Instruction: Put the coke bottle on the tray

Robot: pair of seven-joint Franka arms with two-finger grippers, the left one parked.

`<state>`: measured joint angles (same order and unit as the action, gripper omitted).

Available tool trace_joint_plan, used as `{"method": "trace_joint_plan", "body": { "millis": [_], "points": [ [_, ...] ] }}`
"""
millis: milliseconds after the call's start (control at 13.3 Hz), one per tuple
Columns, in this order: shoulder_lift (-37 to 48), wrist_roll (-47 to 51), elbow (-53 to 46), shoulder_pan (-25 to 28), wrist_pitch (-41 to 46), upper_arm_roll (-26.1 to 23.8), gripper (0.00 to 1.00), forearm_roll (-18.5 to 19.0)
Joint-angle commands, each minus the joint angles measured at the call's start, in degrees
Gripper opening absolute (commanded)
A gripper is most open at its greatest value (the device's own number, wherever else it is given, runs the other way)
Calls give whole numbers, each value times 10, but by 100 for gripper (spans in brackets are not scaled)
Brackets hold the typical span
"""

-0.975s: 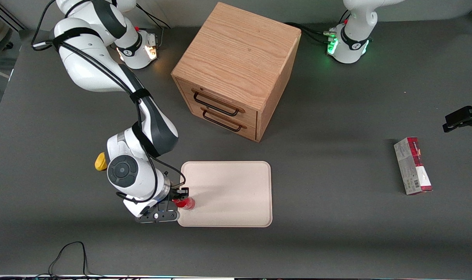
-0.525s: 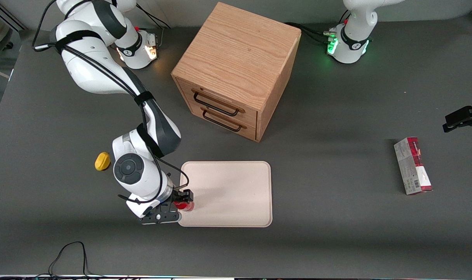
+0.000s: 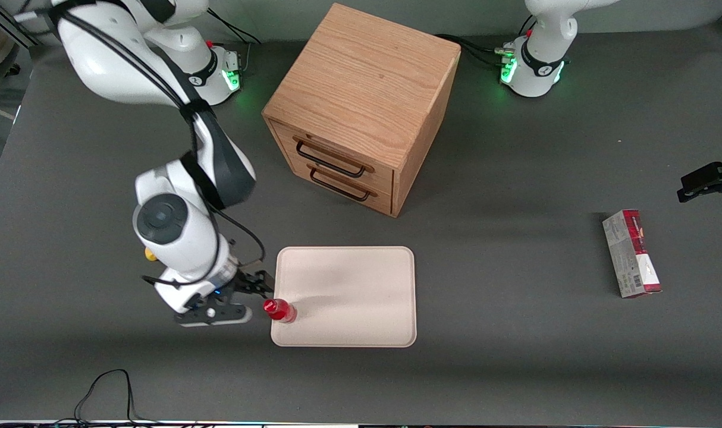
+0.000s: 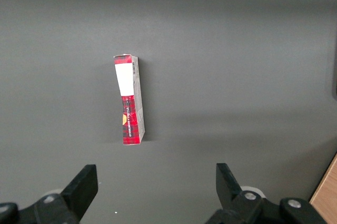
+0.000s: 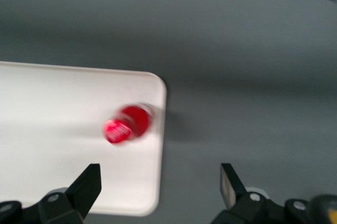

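The coke bottle [image 3: 281, 310], small and red with a red cap, stands upright on the beige tray [image 3: 355, 291], close to the tray's corner nearest the front camera at the working arm's end. My gripper [image 3: 257, 285] is open and empty. It hangs above the table just off the tray's edge, beside the bottle and apart from it. In the right wrist view the bottle [image 5: 126, 125] shows from above on the tray [image 5: 58, 145], and the gripper [image 5: 160, 184] has its fingers spread wide over the tray's rim.
A wooden drawer cabinet [image 3: 361, 107] stands farther from the front camera than the tray. A yellow lump [image 3: 150, 254] peeks out under the arm. A red-and-grey carton [image 3: 631, 252] lies toward the parked arm's end and shows in the left wrist view [image 4: 130, 100]. A black cable [image 3: 108, 386] lies near the front edge.
The gripper let go of the bottle, opened, rose and drew back off the tray toward the working arm's end. The bottle stays standing on the tray.
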<state>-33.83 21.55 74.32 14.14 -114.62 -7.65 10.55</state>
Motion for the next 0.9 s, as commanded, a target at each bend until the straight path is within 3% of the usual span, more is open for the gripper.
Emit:
{"method": "trace_joint_plan", "body": {
  "millis": [0,150,375,825],
  "points": [
    [164,-103,165,5,14,84,100,-84],
    [251,-174,215,4,78,146,100,-121],
    [368,-203,285,3,117,209,100,-128],
    [414,-194,293,4,173,220,100,-120]
  ]
}}
